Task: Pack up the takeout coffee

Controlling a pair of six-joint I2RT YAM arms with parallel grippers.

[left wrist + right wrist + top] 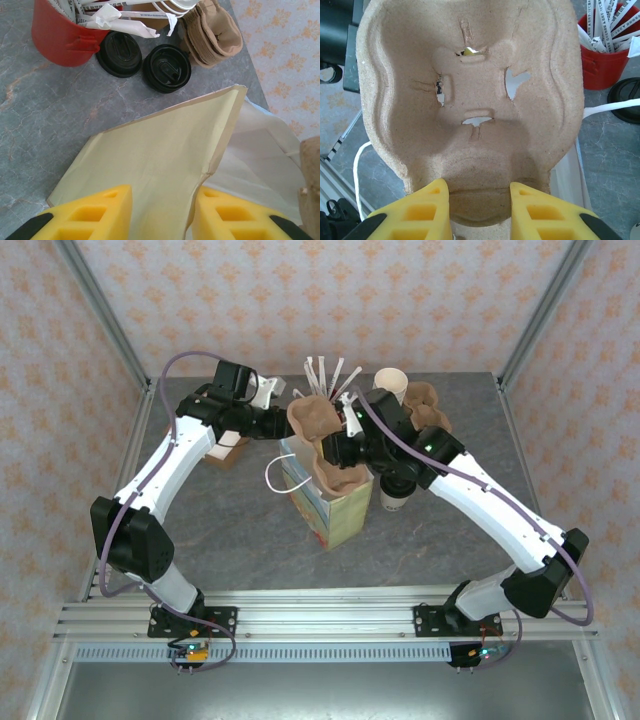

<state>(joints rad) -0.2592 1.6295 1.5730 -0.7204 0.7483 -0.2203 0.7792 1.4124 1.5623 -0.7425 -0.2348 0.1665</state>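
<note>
**Carrier held at the bag's mouth**
The right gripper (480,210) clamps the rim of the pulp cup carrier (470,100), holding it at the mouth of the paper bag (150,155). The left gripper (162,212) straddles the bag wall, likely to spread it open; I cannot tell if it pinches. The takeout coffee (392,498) sits just beside the bag, unpacked.

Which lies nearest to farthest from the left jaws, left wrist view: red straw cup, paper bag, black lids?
1. Paper bag, between the jaws.
2. Black lids, beyond it, centre; too close to split.
3. Red straw cup, upper left.
</note>
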